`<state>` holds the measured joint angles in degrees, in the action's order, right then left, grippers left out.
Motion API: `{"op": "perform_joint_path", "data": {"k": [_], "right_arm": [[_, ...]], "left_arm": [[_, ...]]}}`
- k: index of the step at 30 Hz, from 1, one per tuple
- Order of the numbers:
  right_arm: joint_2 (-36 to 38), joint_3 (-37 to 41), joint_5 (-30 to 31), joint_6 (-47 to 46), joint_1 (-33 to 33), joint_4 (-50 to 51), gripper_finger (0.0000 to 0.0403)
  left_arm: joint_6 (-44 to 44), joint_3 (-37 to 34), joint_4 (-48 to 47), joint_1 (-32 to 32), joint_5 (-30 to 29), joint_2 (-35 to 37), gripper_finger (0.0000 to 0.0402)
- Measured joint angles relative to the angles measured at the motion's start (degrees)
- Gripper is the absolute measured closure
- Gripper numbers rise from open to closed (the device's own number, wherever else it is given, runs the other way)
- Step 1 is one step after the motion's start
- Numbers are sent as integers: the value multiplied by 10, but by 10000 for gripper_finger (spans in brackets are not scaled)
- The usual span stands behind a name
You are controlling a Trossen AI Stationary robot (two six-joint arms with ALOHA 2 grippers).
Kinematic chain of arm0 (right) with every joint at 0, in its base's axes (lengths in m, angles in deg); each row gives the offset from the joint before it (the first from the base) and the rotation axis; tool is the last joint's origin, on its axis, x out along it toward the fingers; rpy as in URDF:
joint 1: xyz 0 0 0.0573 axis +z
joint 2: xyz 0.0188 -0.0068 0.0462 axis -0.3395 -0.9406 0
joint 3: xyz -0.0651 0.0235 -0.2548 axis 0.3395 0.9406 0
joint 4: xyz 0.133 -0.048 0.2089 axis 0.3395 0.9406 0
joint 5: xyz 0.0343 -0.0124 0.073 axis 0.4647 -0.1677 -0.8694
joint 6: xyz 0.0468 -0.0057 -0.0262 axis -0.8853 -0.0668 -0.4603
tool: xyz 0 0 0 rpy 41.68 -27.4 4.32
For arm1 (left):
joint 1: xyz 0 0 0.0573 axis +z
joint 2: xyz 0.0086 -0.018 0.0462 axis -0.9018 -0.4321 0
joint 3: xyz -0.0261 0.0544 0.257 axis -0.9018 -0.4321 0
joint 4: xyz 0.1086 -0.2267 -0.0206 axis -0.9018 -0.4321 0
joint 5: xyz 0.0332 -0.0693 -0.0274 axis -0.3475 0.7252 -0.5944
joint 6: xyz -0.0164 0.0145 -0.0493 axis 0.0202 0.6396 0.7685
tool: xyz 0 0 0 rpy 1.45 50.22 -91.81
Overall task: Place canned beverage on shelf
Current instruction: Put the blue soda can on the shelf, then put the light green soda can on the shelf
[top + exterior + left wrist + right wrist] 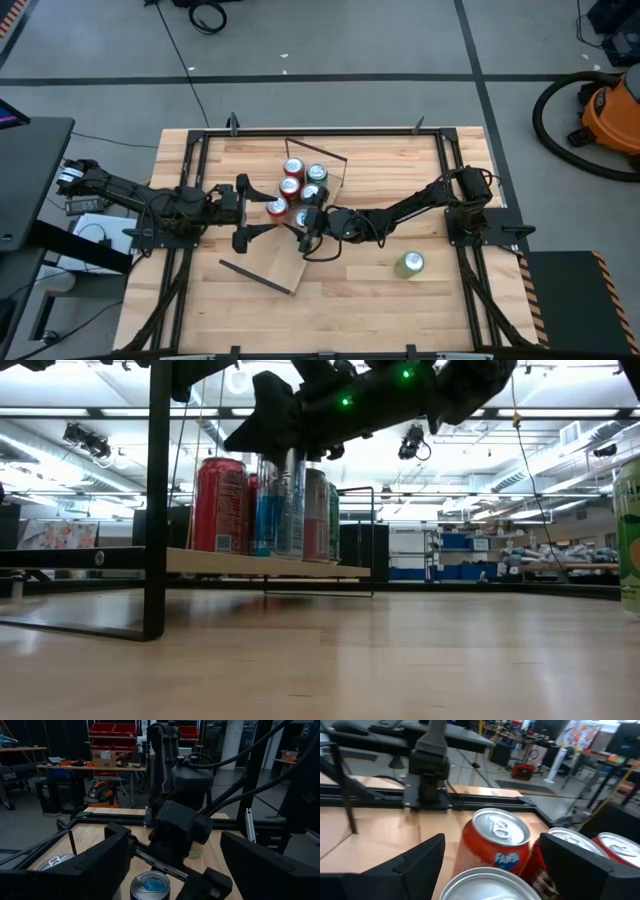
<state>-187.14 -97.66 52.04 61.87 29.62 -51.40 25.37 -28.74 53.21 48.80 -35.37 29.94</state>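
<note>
Here you have the right end effector (305, 220) over the shelf (270, 262), its fingers spread wide around the blue-topped can (302, 216) at the near edge of the cluster, probably setting it down or about to let go. The can stands upright just beside the orange can (496, 842), so keep clearance on that side. Your left end effector (243, 212) waits at the shelf's left, fingers wide with nothing between them, perhaps ready to steady the plank. One green can (410, 263) stands apart on the counter (400, 300) at right, seemingly next.
</note>
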Motion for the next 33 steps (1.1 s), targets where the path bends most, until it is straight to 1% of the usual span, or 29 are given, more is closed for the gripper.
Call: {"op": "perform_joint_path", "data": {"k": [4,10,13,18,20,22,24,27,30,33], "right_arm": [[0,-4,27,11,0,0,68],[0,-4,29,17,-5,0,68],[0,-4,42,17,-8,-6,68],[0,-4,37,22,-10,-46,68],[0,-4,31,36,-9,-74,68],[1,-10,34,57,-6,-81,68],[8,-24,42,75,-3,-56,68],[30,-50,42,81,6,23,68],[57,-73,37,51,13,130,69],[86,-86,6,6,18,217,71]], "left_arm": [[0,0,0,0,0,0,72],[0,0,0,0,0,0,72],[0,0,0,0,0,0,72],[0,0,0,0,0,0,72],[0,0,0,0,0,0,72],[0,0,0,0,0,0,72],[0,0,0,0,0,0,72],[4,0,-3,0,0,0,72],[4,0,-9,0,0,0,72],[4,0,-11,0,0,0,72]]}}
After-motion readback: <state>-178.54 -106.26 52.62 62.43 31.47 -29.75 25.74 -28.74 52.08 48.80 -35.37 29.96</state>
